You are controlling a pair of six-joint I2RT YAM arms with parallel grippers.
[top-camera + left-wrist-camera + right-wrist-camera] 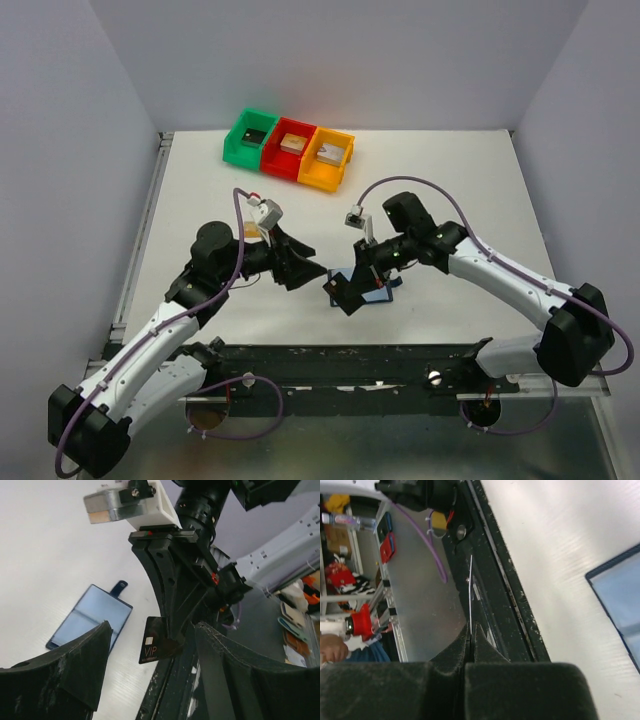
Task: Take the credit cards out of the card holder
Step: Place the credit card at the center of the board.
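Note:
The card holder (378, 292), a dark navy wallet with light blue pockets, lies open and flat on the white table; it also shows in the left wrist view (92, 617) and at the right edge of the right wrist view (622, 587). My right gripper (346, 296) is shut on a black credit card (156, 642) marked "VIP" and holds it off the table, over the left part of the wallet. In the right wrist view (471, 627) that card (470, 590) is seen edge-on. My left gripper (308, 275) is open and empty, its jaws still short of the card (152, 630). The other cards are hidden.
Green (250, 137), red (290, 148) and orange (328, 158) bins stand in a row at the back of the table, each with a small block inside. A black rail (350, 365) runs along the near table edge. A small tan patch (250, 231) shows beside the left wrist.

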